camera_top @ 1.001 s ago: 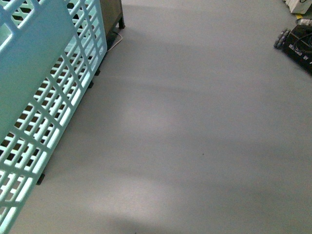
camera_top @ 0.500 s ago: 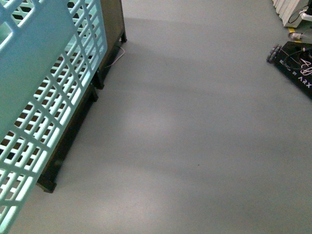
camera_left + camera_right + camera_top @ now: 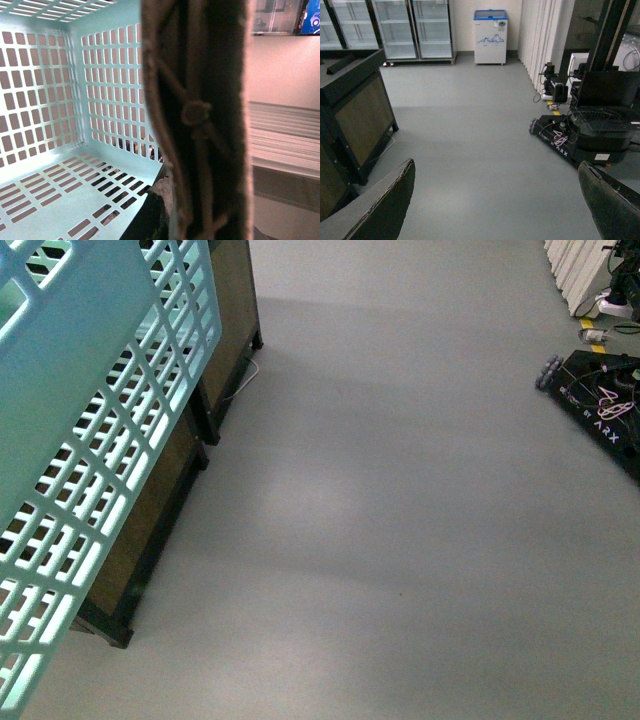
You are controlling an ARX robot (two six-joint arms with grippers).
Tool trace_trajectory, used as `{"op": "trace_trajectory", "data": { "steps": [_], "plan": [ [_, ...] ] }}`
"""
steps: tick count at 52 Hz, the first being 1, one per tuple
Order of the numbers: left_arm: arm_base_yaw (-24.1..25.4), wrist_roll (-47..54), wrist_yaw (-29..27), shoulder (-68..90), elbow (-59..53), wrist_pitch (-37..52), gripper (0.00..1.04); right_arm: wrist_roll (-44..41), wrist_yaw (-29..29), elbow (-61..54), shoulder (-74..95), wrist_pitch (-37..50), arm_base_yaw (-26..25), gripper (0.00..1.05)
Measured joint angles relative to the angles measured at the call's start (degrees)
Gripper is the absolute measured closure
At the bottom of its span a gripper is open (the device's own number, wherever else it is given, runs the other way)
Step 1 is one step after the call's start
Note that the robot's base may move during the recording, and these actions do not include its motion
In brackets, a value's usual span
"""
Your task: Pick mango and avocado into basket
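Grey floor [image 3: 400, 490] everywhere, wide and bare, taking up most of the front view. Over on the robot's left, the mint-green basket [image 3: 60, 390] looms right up close to the body camera, tipped at a slant, its slotted wall covering the upper part of the dark cabinets [image 3: 160, 510] behind it. Those cabinets have brown panels in black frames and stand in a row along the left side of the floor, feet on the ground.

The left wrist camera looks straight into the basket [image 3: 45, 100]: slotted bottom, two slotted walls meeting in a corner. Across that picture runs a dark upright strip [image 3: 200, 125], very near the lens, with brownish cord and a knot on it. I cannot tell what it is, and I cannot tell how the left gripper's jaws stand.

Off to the right, well clear of the basket, sits another black robot base [image 3: 605, 415] lettered ARX, with cables on it. Against the far wall, glass-door fridges [image 3: 415, 27], and beside them a white chest freezer [image 3: 489, 37] with a blue lid.

Right gripper [image 3: 496, 167]: its dark fingers [image 3: 385, 210] are spread far apart, only floor between them, holding nothing.
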Motion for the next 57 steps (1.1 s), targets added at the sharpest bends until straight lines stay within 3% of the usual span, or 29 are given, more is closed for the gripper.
{"op": "trace_trajectory", "data": {
  "steps": [57],
  "plan": [
    [-0.3,0.0,0.2,0.1,0.0,-0.2,1.01,0.0,0.0,0.0,0.0,0.0,0.0,0.09]
  ]
}}
